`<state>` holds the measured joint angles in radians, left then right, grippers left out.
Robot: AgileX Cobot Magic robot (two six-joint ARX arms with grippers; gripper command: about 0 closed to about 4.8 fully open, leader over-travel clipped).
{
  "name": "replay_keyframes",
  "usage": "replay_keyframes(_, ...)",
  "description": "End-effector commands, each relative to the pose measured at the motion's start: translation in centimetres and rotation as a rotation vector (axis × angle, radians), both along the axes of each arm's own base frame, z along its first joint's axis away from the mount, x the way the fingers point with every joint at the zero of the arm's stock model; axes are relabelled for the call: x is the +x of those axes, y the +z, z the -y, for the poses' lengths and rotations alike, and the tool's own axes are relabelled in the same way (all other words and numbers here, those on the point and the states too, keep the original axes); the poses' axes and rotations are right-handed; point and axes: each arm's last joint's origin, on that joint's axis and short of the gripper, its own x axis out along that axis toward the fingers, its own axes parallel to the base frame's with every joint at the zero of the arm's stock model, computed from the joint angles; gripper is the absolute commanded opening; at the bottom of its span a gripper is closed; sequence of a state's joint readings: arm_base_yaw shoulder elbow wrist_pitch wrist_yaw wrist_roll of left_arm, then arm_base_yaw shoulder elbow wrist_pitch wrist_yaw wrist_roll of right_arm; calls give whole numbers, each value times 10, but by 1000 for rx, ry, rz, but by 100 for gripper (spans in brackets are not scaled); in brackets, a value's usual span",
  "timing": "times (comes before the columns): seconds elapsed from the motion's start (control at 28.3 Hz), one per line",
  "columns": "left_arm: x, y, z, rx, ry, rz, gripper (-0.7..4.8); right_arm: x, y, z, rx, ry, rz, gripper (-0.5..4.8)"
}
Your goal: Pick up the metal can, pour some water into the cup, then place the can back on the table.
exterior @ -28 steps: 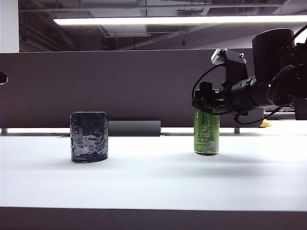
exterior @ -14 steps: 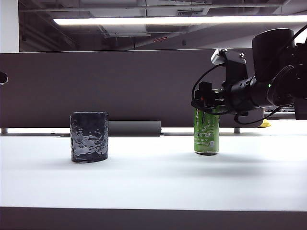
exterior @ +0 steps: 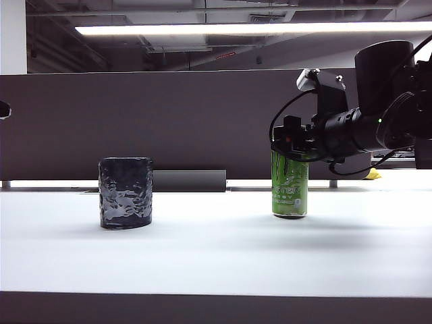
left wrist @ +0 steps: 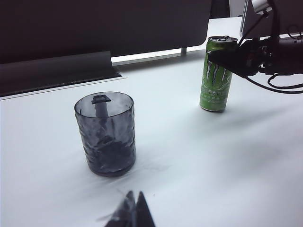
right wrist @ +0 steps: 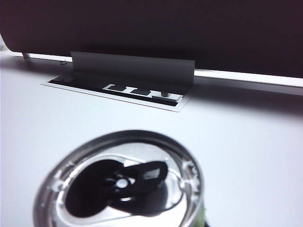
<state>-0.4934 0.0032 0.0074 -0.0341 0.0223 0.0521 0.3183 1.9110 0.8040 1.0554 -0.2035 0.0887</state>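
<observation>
The green metal can (exterior: 290, 192) stands upright on the white table (exterior: 216, 256) at the right. My right gripper (exterior: 290, 145) reaches in level from the right, and its fingers press the can's upper part just under the silver top. In the left wrist view one dark finger crosses the can (left wrist: 215, 85) near its rim. The right wrist view shows the silver can top (right wrist: 123, 187) from close above, with no fingers visible. The dark crinkled cup (exterior: 125, 192) stands at the left, apart from both grippers. My left gripper (left wrist: 135, 210) hangs shut and empty, short of the cup (left wrist: 105, 135).
A dark grey partition panel (exterior: 169, 121) runs along the back of the table. A low grey raised flap (exterior: 189, 180) sits at its foot between cup and can, with a slot cover (right wrist: 123, 92) beside it. The table's dark front edge (exterior: 216, 307) lies nearest the camera.
The right gripper's fingers have drawn in on the can's top, and the can has shifted very slightly left. The arm, the cup and the left gripper have stayed where they were.
</observation>
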Motion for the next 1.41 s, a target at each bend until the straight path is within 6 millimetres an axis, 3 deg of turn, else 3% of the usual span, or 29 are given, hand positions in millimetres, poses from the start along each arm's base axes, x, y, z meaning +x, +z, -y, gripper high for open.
replay_keyframes(0.04, 0, 2, 0, -6, 1, 12, -5, 0, 4, -1, 14, 13, 14, 237)
replay_keyframes(1.13, 0, 2, 0, -6, 1, 12, -5, -2, 12, -4, 50, 101, 68, 237)
replay_keyframes(1.41, 0, 2, 0, -7, 1, 12, -5, -5, 18, -20, 58, 164, 69, 237)
